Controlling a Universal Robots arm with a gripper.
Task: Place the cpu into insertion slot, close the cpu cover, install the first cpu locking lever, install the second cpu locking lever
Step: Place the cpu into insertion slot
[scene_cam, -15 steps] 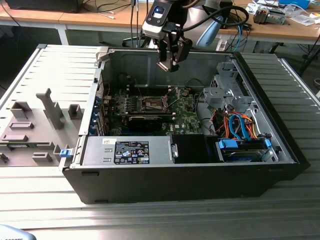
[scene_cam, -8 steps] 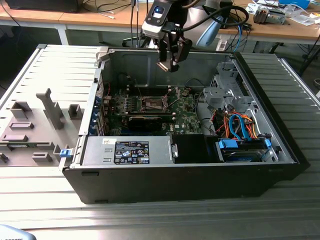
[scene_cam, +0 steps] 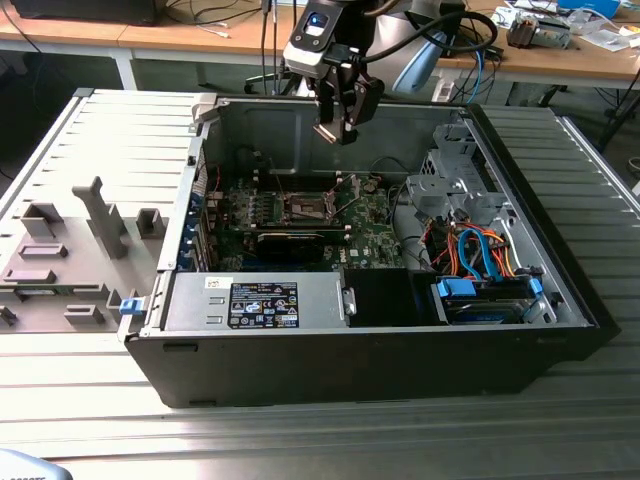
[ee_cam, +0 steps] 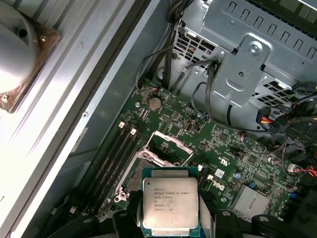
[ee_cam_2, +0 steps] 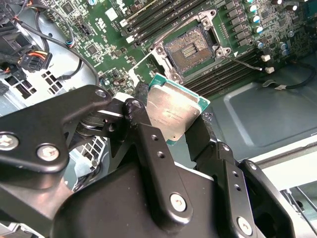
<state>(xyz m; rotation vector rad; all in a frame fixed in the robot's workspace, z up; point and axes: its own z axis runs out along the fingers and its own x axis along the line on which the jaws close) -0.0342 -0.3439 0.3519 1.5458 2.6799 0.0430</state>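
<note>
At the exterior view's left we see a grey fixture tray (scene_cam: 60, 260). Right of it stands the open computer case (scene_cam: 400, 340), with the gripper (scene_cam: 343, 130) raised over the insertion slot (scene_cam: 308, 208). Both wrist views show us its fingers (ee_cam_2: 143, 119) clamping the cpu (ee_cam_2: 173, 116) by two opposite edges, apart from the slot. The second wrist view alone bares the slot's contacts.

Several short lines of dark print stood on the silvery-grey metal top of the cpu (ee_cam: 170, 206), a small flat square chip, in both wrist views (ee_cam_2: 173, 115); none could be read with certainty. In the exterior view a black rectangular label (scene_cam: 263, 305) with white print and small symbols sat on the grey metal power-supply box (scene_cam: 320, 298), with a small white sticker (scene_cam: 215, 284) just beside it; both were too small to read. White letters and marks dotted the green motherboard (ee_cam: 225, 161), equally illegible.
</note>
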